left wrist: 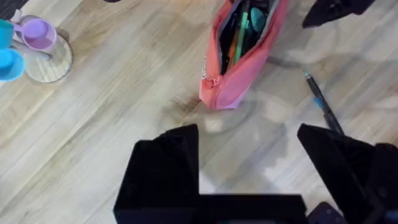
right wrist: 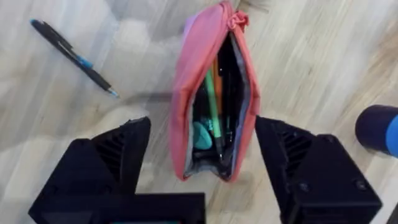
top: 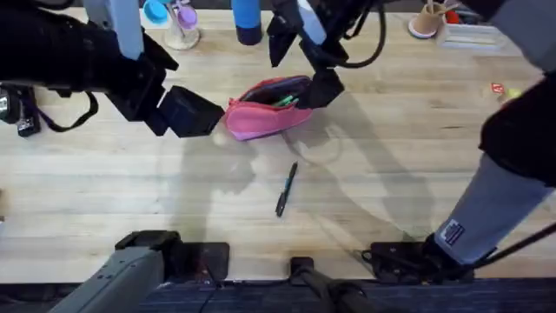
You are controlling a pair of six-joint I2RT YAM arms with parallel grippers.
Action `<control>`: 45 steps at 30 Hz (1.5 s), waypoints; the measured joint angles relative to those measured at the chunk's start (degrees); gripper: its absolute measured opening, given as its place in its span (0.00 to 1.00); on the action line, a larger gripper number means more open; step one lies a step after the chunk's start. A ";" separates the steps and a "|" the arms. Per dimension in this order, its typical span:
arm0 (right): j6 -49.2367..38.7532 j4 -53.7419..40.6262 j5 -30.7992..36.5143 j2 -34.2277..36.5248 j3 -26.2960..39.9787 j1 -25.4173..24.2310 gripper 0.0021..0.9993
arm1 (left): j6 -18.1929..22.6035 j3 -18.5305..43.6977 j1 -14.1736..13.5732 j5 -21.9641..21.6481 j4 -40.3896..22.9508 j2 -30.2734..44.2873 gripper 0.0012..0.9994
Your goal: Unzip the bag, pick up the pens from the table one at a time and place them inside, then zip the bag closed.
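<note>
Your bag stands upright toward the far middle of the table, its zipper already drawn open along the top edge. In the right wrist view the mouth gapes wide, and a green pen sits inside among other dark and orange items. The zipper pull rests at the end of the bag nearest your left arm.

The dark pen is not yet packed. It lies flat on bare wood, nearer the arm bases than the bag and apart from it, touching nothing.

Your right gripper hovers at the right end of the bag, close above it; its fingers are spread wide and hold nothing, straddling the open mouth as its own camera sees it. Your left gripper stands just beside the bag's left end, fingers likewise spread and empty, not touching the fabric.

Judgement: unzipping is done and one pen is stowed, so the step in hand is fetching the second. The next move calls for one arm to leave the bag, come down over the dark pen with its fingers set across the barrel, and close low against the wood, since the barrel is slim and may roll. The mouth should be left gaping for the drop; zipping remains

Beyond the bag, a blue cylinder and a holder with coloured cups stand along the far edge, well out of the working path
</note>
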 joint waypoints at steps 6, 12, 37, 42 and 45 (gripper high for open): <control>-0.16 -0.71 0.02 -1.85 0.00 -0.07 1.00 | -0.01 0.00 0.01 0.00 -0.04 0.00 0.99; -0.17 -2.99 0.02 -3.36 0.00 -1.23 1.00 | 0.00 0.00 0.02 0.01 -0.04 0.00 0.99; 62.34 -9.84 -4.72 -3.45 0.00 -0.74 1.00 | 0.00 0.00 0.01 -1.32 -0.04 0.00 0.99; 72.94 -9.06 -4.79 -3.45 0.00 -0.74 1.00 | 0.00 0.00 0.02 -1.32 -0.04 0.00 0.99; 78.32 -8.12 -5.10 -3.45 0.00 -0.74 1.00 | 0.00 0.00 0.02 -1.32 -0.04 0.02 0.99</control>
